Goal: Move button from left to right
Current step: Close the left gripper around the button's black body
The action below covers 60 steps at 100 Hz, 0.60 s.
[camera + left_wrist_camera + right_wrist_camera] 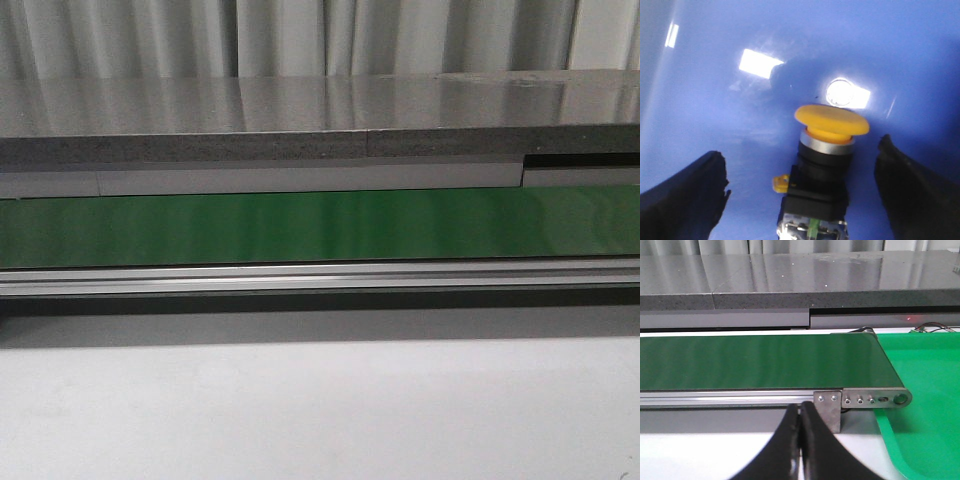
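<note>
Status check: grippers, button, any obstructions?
Left gripper open, straddling the button, not touching. Right gripper shut, empty, near the conveyor belt. Nothing blocking seen.

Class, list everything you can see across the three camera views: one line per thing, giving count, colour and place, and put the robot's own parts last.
button: one, yellow mushroom cap on a black body, lying on a blue surface between the left gripper's fingers, untouched.
blue surface: one, glossy blue, under the button; seen only in the left wrist view.
conveyor belt: one, dark green, running across the front view on a silver rail.
grey countertop: one, speckled grey, behind the belt.
green tray: one, bright green, at the belt's end in the right wrist view.
white table: one, white, in front of the belt.
curtain: pale grey, at the back.
left gripper: one, black, jaws open either side of the button.
right gripper: one, black, jaws closed, empty, above the white table.
</note>
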Available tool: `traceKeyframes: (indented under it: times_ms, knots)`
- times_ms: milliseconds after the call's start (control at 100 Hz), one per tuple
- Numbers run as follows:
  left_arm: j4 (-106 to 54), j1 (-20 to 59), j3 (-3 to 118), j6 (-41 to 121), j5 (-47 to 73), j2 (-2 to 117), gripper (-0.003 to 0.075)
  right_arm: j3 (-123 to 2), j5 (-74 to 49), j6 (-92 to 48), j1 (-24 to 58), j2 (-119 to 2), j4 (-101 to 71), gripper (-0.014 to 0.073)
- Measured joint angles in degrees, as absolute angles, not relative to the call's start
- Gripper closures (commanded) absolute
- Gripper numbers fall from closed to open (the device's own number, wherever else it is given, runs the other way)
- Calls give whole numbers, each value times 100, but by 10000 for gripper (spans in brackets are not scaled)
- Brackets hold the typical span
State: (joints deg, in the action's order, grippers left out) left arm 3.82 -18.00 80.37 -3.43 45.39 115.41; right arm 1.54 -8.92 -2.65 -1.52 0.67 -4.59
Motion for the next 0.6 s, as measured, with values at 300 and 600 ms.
traceKeyframes:
  times_ms: [300,600]
  knots:
    - [346,-1800,8037,-343,4554,11722,316,154,-892,-265,-152,67,-459,662]
    - [326,-1800,8037,-343,4554,11746,592,154,-892,-265,-152,67,-459,662]
